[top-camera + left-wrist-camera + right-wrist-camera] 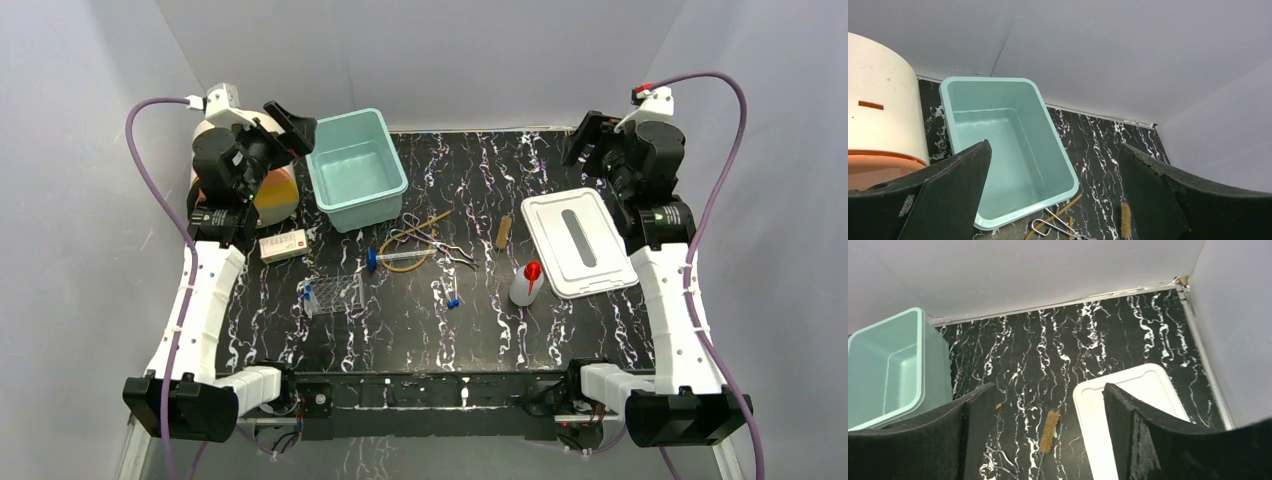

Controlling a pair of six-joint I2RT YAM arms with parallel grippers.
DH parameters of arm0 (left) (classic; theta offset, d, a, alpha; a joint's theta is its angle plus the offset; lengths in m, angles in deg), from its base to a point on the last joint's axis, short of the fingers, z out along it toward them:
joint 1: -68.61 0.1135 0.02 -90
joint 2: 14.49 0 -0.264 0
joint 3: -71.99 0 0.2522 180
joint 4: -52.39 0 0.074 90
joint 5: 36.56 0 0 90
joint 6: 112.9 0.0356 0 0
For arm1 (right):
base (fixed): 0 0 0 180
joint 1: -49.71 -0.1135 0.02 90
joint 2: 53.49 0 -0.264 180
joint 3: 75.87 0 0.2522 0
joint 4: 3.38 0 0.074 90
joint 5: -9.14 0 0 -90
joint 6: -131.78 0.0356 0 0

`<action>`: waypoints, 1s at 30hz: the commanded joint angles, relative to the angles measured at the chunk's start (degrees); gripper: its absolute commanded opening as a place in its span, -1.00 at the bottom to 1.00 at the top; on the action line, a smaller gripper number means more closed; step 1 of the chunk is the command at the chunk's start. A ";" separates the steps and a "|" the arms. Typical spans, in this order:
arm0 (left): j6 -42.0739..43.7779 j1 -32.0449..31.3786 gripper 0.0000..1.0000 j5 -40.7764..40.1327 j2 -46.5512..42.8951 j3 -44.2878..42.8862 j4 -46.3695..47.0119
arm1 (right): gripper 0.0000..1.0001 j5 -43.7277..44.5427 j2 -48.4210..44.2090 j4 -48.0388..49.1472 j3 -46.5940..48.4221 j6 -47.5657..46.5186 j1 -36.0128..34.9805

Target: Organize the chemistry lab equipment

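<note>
1 cam only (top) shows syringe [402, 258], bottle [526, 286].

Upper left in the top view, the left arm [222, 172] hides most of the drum [277, 195]. The metal tongs [1058, 223] run off the left wrist view's bottom edge.

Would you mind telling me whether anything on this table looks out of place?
Nothing looks spilled or broken, but blue-capped vials lie loose right of the clear rack, and the white lid lies flat well apart from the empty teal bin.
</note>
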 commanded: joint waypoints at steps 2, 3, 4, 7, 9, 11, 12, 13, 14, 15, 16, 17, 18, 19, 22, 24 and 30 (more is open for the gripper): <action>1.66 -2.51 0.97 -0.27 -0.63 1.81 3.37 | 0.89 -8.05 2.94 0.32 3.35 0.23 0.26; 1.70 -3.38 0.97 -0.27 -0.42 2.04 3.15 | 0.91 -9.89 3.68 0.23 3.55 0.52 0.24; 2.20 -4.53 0.97 1.00 -0.07 2.31 3.16 | 0.92 -12.30 4.44 0.09 3.81 0.80 0.25; 6.04 -8.49 0.97 5.73 0.46 2.34 2.64 | 0.94 -18.35 5.18 1.45 2.83 1.76 0.21; 8.13 -10.21 0.97 9.67 0.45 1.93 1.94 | 0.95 -20.50 4.88 2.41 1.67 1.75 0.16; 8.17 -10.78 0.97 11.87 0.35 1.34 -0.13 | 0.97 -22.13 4.81 2.43 1.16 0.60 -0.60; 7.53 -10.80 0.97 12.50 0.14 1.34 -1.00 | 0.97 -22.45 4.98 2.20 1.09 -0.02 -1.32; 6.80 -10.80 0.97 13.21 -0.14 1.61 -1.51 | 0.97 -22.77 5.12 1.98 1.08 -0.65 -2.23; 5.91 -10.80 0.97 13.66 -0.49 2.02 -1.97 | 0.97 -23.11 5.33 1.68 1.03 -1.29 -3.42; 4.72 -10.80 0.97 13.86 -0.95 2.83 -2.37 | 0.97 -23.31 5.70 1.42 0.99 -1.90 -4.68; 3.62 -10.79 0.97 13.82 -1.49 3.77 -2.73 | 0.97 -23.61 6.28 0.92 0.99 -2.69 -6.17; 2.45 -10.80 0.97 13.55 -2.19 5.12 -3.03 | 0.97 -23.92 6.98 0.18 1.08 -3.91 -7.91; 1.50 -10.80 0.97 13.08 -3.14 6.47 -3.37 | 0.97 -23.72 7.89 -0.81 1.20 -4.66 -9.77; 0.58 -10.80 0.97 12.25 -4.05 7.83 -4.12 | 0.95 -22.65 8.70 -1.80 1.32 -5.99 -12.07; -1.87 -10.74 0.97 8.86 -7.20 11.45 -7.31 | 0.87 -19.78 11.21 -3.87 0.94 -8.41 -18.67; -3.28 -10.76 0.97 5.81 -9.09 13.49 -9.98 | 0.74 -17.92 12.76 -4.35 0.10 -9.33 -22.53; -9.66 -10.80 0.97 -1.53 -12.49 17.61 -15.96 | 0.37 -11.37 17.24 -2.88 -4.73 -9.90 -32.25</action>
